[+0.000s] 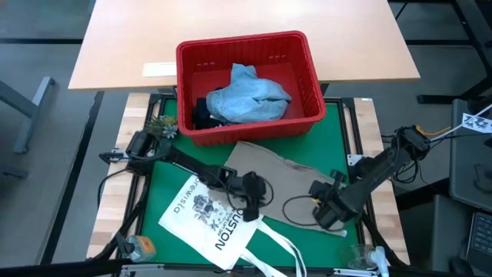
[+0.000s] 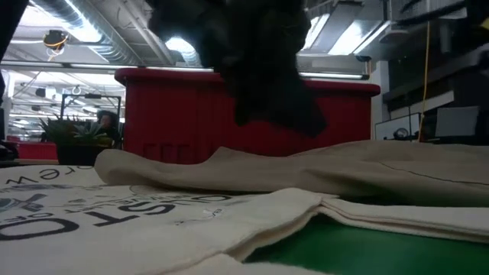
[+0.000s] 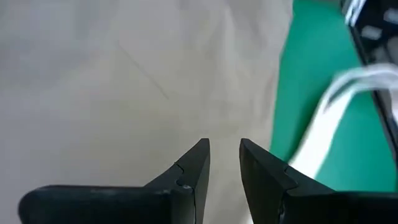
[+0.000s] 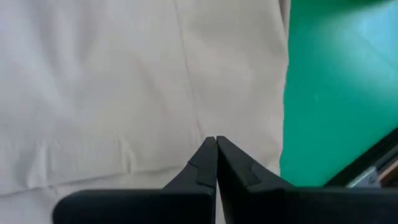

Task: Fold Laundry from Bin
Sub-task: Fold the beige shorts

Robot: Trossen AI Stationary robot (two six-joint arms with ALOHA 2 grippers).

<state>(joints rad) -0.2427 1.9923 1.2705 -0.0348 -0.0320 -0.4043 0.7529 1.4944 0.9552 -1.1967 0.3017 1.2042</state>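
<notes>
Green matting (image 1: pixel 165 188) covered the worktable, with a pale wooden table (image 1: pixel 246 38) butted against its far edge. At the left front lay a white tote bag (image 1: pixel 207 223), its straps trailing toward the middle. The left gripper (image 3: pixel 224 158) hovered over the near-left part of the beige cloth (image 1: pixel 288 181), just beside the tote, its fingers a narrow gap apart and nothing between them. That beige garment lay spread across the mat's middle, its far edge just in front of the red bin (image 1: pixel 247 85). Inside the bin, light blue jeans (image 1: pixel 250 96) were heaped beside something dark (image 1: pixel 204 115). On the right, the right gripper (image 4: pixel 216 152) sat low over the cloth near its right edge, fingers pressed fully together; no cloth could be seen caught between the tips. The step in hand looked like flattening or squaring up the beige piece before its first fold. Next, each gripper would likely need to pinch an edge or corner, so the right fingers must first part.
</notes>
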